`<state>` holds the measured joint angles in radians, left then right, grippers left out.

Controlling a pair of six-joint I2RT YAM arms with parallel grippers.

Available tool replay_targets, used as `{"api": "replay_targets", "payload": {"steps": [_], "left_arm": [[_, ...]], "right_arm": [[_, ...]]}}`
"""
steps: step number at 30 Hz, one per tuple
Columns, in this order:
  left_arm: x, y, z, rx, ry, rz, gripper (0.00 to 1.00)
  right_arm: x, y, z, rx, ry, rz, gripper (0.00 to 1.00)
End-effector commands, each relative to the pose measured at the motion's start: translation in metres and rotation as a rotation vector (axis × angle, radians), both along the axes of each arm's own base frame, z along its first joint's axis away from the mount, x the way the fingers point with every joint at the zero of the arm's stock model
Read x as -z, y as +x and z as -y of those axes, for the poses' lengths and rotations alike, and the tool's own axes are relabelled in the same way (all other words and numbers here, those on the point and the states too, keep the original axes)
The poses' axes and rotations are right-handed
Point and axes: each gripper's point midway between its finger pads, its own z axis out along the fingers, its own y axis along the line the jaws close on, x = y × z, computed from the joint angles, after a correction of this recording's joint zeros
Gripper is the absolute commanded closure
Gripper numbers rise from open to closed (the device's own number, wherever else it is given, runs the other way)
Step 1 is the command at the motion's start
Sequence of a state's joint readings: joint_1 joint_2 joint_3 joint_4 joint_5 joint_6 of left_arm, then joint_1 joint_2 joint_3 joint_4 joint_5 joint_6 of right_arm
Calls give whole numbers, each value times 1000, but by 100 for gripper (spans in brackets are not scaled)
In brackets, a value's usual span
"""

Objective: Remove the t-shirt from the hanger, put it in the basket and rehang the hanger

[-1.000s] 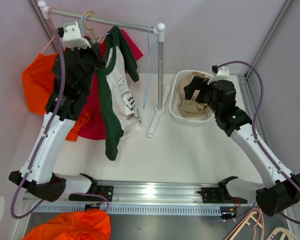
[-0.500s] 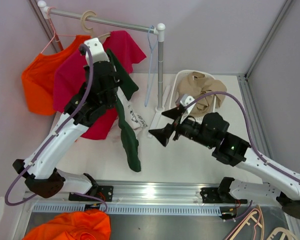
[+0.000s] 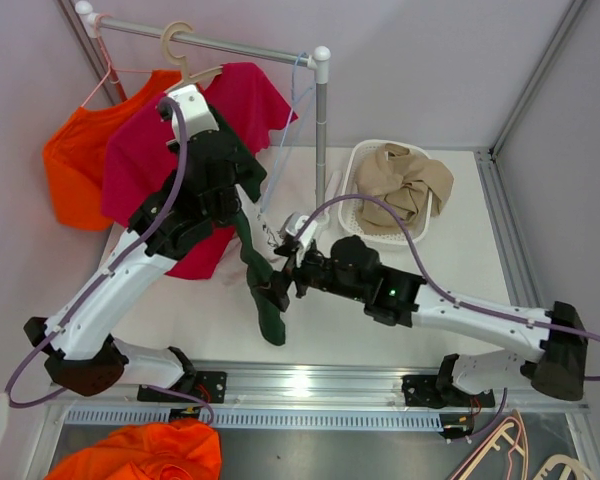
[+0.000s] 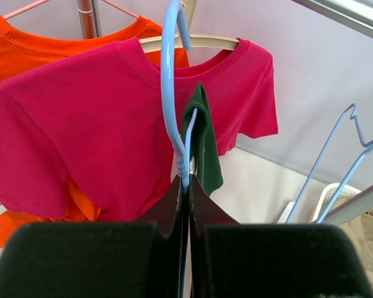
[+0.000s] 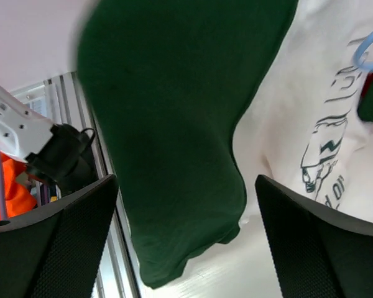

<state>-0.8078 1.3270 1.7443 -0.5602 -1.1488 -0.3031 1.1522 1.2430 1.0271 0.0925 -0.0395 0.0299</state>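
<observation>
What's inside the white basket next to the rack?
A crumpled tan garment fills the white basket. The basket floor, and anything lying under the garment, is covered and cannot be seen.

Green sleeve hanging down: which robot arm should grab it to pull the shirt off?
Probably the right. The right gripper is open with the green sleeve between its fingers, ready to close and pull. The left gripper is shut on the blue hanger, so it is busy holding that.
</observation>
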Motion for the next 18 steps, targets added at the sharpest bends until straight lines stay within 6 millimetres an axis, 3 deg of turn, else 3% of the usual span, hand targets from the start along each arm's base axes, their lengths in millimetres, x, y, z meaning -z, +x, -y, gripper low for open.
{"api": "replay_targets", "payload": {"steps": [1, 2, 3, 4, 6, 10, 18], "left_arm": [[-31, -16, -13, 5, -112, 83, 99], [-31, -17, -12, 17, -116, 83, 99], [-33, -17, -9, 42, -128, 92, 99], [-36, -17, -11, 44, -116, 98, 99], [-43, -17, -15, 39, -111, 116, 99], [-51, -9, -26, 40, -115, 134, 99], [-34, 21, -33, 14, -132, 93, 99]], "right_arm": [[-34, 4, -23, -19, 106, 59, 6], [-27, 8, -29, -13, 98, 54, 9], [-27, 8, -32, -18, 98, 55, 22], [-26, 9, -34, -18, 94, 57, 67], [-27, 7, -35, -30, 89, 45, 100], [-24, -17, -21, -64, 76, 28, 100], [-13, -89, 8, -131, 31, -7, 100]]}}
